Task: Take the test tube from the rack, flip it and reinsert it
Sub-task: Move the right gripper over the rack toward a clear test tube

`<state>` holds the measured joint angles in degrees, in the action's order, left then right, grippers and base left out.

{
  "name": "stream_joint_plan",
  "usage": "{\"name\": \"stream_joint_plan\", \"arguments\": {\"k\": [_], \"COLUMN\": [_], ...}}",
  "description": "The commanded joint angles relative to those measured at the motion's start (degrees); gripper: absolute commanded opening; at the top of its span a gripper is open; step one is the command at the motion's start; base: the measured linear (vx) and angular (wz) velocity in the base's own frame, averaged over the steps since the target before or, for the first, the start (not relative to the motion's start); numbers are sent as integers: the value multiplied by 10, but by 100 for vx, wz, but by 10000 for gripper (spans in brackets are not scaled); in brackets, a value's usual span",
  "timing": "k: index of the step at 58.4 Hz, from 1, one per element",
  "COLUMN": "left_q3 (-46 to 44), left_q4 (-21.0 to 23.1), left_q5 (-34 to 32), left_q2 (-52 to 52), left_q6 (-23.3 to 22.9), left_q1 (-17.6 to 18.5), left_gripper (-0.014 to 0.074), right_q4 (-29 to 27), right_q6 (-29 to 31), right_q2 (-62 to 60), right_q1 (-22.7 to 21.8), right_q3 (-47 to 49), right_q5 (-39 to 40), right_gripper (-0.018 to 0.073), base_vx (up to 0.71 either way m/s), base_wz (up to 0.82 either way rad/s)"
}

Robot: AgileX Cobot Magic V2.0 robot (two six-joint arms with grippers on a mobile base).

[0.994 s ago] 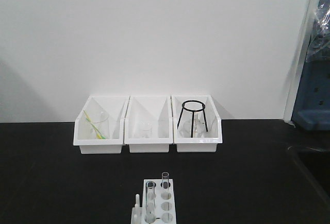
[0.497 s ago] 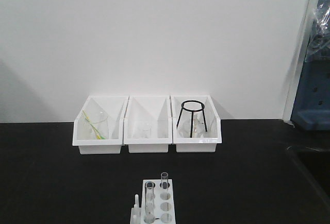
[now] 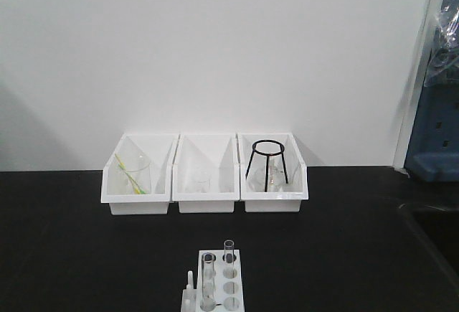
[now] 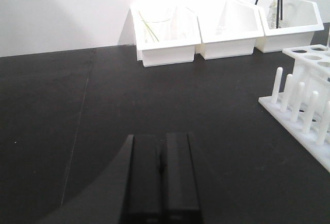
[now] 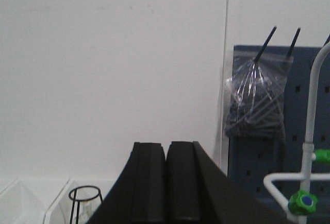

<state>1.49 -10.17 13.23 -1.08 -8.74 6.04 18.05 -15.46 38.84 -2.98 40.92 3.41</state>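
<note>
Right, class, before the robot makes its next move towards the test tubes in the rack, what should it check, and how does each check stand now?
1. Tubes seated: ok. The front test tube and the back test tube stand upright in the rack.
2. Left pincer open for a grasp: not ok. It is shut and empty.
3. Right pincer open and aimed at the rack: not ok. It is shut, empty and facing the wall.
4. Rack in the left wrist view: ok. It shows at the right edge.
5. Tubes free of liquid: cannot tell.
</note>
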Motion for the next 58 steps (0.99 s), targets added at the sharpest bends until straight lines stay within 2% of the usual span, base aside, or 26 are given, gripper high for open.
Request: {"name": "stream_joint_plan", "arguments": {"k": [1,9,17,21,33,39,44,51,58], "left_q3": [-2,-2,-2,-2,-2,-2,-2,-2,-2], "left_q4": [3,3,3,3,3,3,3,3,3], "left_q5": [-46,-46,-46,-46,-46,-46,-46,-46,-46], "left_q2": [-5,-5,-5,-5,-5,-5,-5,-5,-5], "left_q6": [-5,-5,-5,-5,-5,-5,-5,-5,-5], "left_q1": [0,0,0,0,0,0,0,0,0], "left_gripper": [-6,-6,-6,-6,-6,-6,-6,-6,-6], "right_q4": [1,1,1,1,1,1,-8,-2,54], "right_q6": [-2,-2,-2,-2,-2,-2,-19,-88,-108], "right_q2": [22,34,34,34,34,34,33,44,77], "right_q1": [-3,-3,-3,-3,-3,-3,-2,12,85], "right_q3": [21,21,21,21,21,21,21,20,3], "right_q5": [36,33,34,33,30,39,70,80,92], "right_gripper": [-7,29,130,214,538,638,669,652,608], "base_vx": [0,0,0,0,0,0,0,0,0], "base_wz": [0,0,0,0,0,0,0,0,0]}}
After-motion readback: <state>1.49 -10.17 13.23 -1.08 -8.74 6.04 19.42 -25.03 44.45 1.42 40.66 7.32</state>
